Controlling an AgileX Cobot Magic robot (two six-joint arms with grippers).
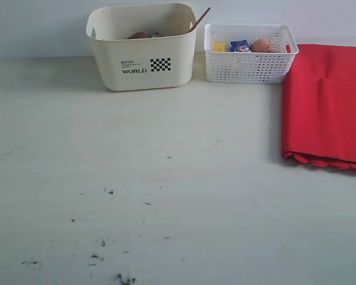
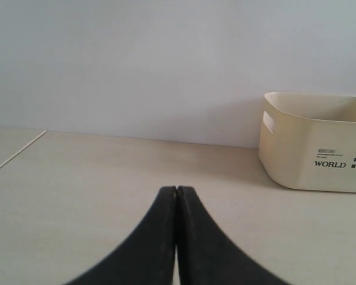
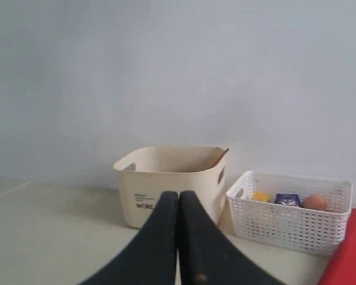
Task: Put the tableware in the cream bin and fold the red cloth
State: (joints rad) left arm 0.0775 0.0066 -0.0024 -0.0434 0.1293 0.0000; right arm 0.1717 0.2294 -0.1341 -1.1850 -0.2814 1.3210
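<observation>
The cream bin [image 1: 143, 62] stands at the back of the table, with a dark wooden spoon handle [image 1: 200, 18] leaning out over its rim and a brown plate edge [image 1: 138, 35] showing inside. The rest of the tableware is hidden. The red cloth [image 1: 326, 104] lies folded at the right, scalloped edge toward the front. Neither arm appears in the exterior view. My left gripper [image 2: 177, 189] is shut and empty, away from the cream bin [image 2: 313, 148]. My right gripper [image 3: 178, 193] is also shut and empty, facing the cream bin [image 3: 166, 172] and the red cloth [image 3: 347, 255].
A white lattice basket [image 1: 249, 65] with toy foods stands right of the cream bin, also seen as the basket [image 3: 288, 222] in the right wrist view. Dark scuff marks [image 1: 107, 243] dot the table's front left. A pale wall stands behind the bins.
</observation>
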